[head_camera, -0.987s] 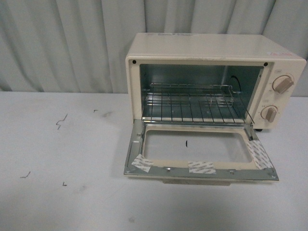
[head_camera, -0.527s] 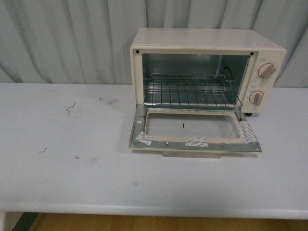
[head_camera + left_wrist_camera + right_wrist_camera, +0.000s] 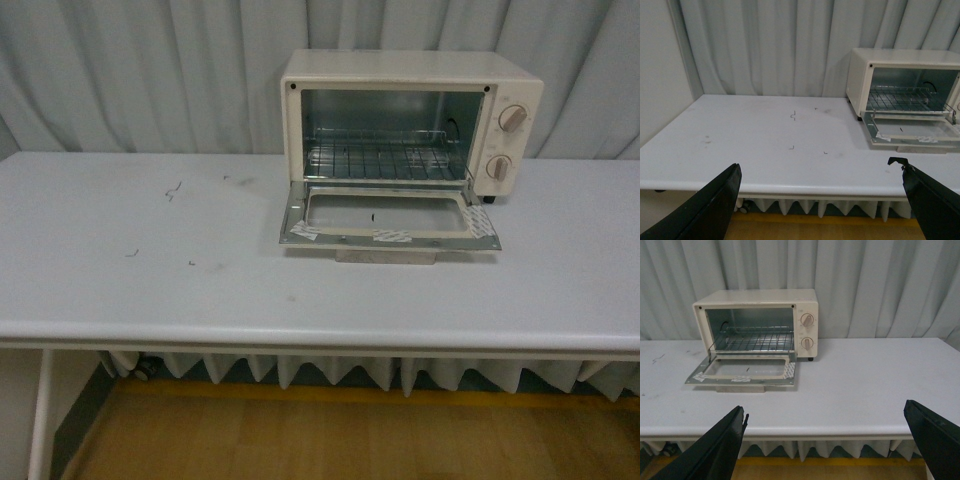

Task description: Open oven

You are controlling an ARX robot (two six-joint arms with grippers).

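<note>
— Oven [image 3: 411, 125] first: where does it sit?

— From my body camera it stands at about one o'clock on the white table [image 3: 150, 290], close to the far edge, with the grey curtain [image 3: 140, 70] right behind it. Its cream case is upright and its front faces me.

— And the door?

— Door [image 3: 390, 221] is dropped fully down and lies nearly flat, its outer edge towards me. The glass pane has a small dark mark in the middle, and strips of white tape [image 3: 392, 236] sit on the metal frame along the near edge and at the corners. The beige handle [image 3: 386, 256] peeks out beneath that near edge, against the table.

— What shows inside?

— A wire rack [image 3: 385, 160] spans the cavity, level, above the floor of the box. Two pinkish knobs [image 3: 512, 118] are stacked on the panel at three o'clock of the opening.

— Your grippers?

— My left gripper [image 3: 820, 200] is spread wide, both black fingers [image 3: 715, 205] apart with nothing between them, hanging off the near table edge, well apart from the oven. My right gripper [image 3: 827, 445] is likewise released, its fingers [image 3: 935, 437] wide and empty, also short of the table edge

— Anything else on the table?

— A few small dark scuff marks [image 3: 172, 190] at about eleven o'clock, well apart from the oven
</note>
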